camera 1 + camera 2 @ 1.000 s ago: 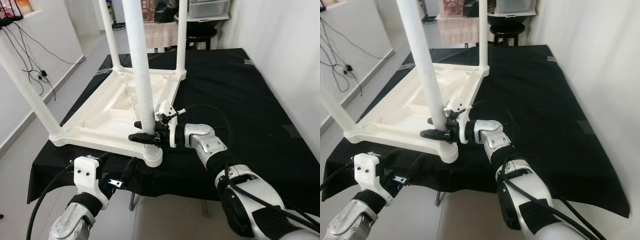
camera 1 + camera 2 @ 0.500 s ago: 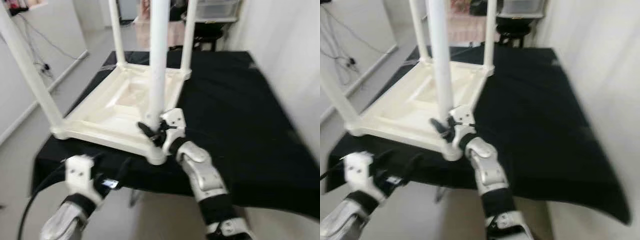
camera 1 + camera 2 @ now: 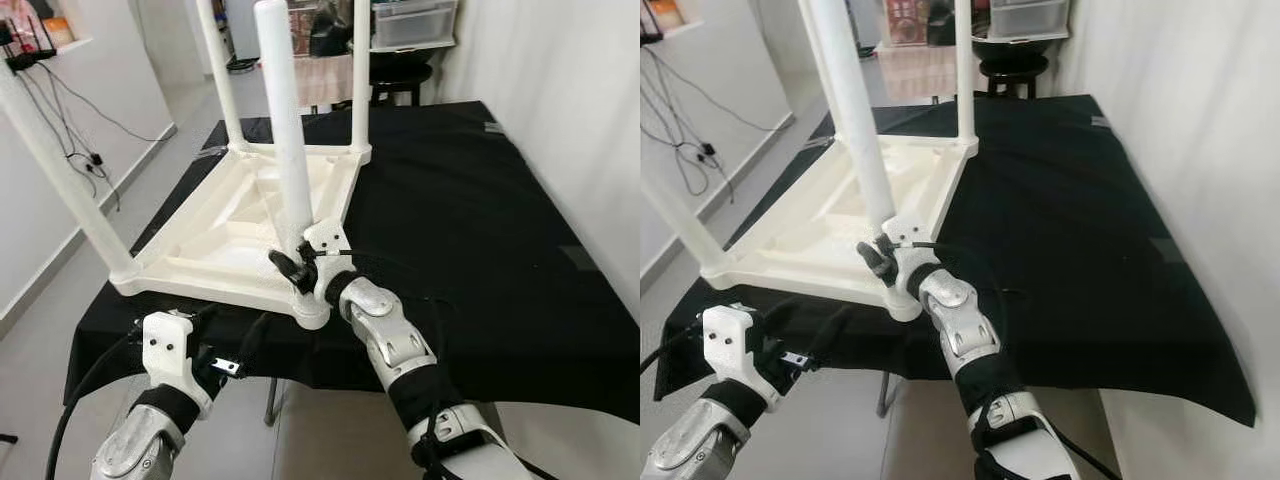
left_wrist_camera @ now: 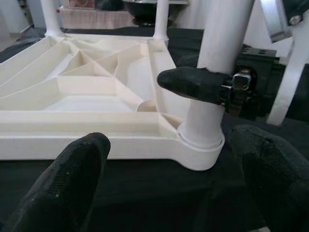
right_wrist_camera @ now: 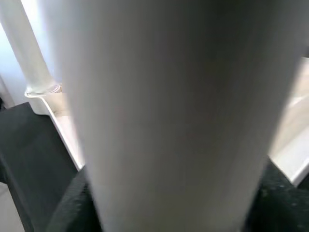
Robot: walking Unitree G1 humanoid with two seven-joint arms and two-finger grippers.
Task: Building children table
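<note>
White upturned table (image 3: 235, 225), legs up, right tool (image 3: 298, 268) clamping one leg (image 3: 285, 150).

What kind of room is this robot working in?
Probably a room in a home, though I can't be sure. An upturned white children's table lies on a black-covered table, cables hang along a white wall, and a black stool and storage drawers stand behind.

text: none legible | labels: none | brands: none | numbers: none
</note>
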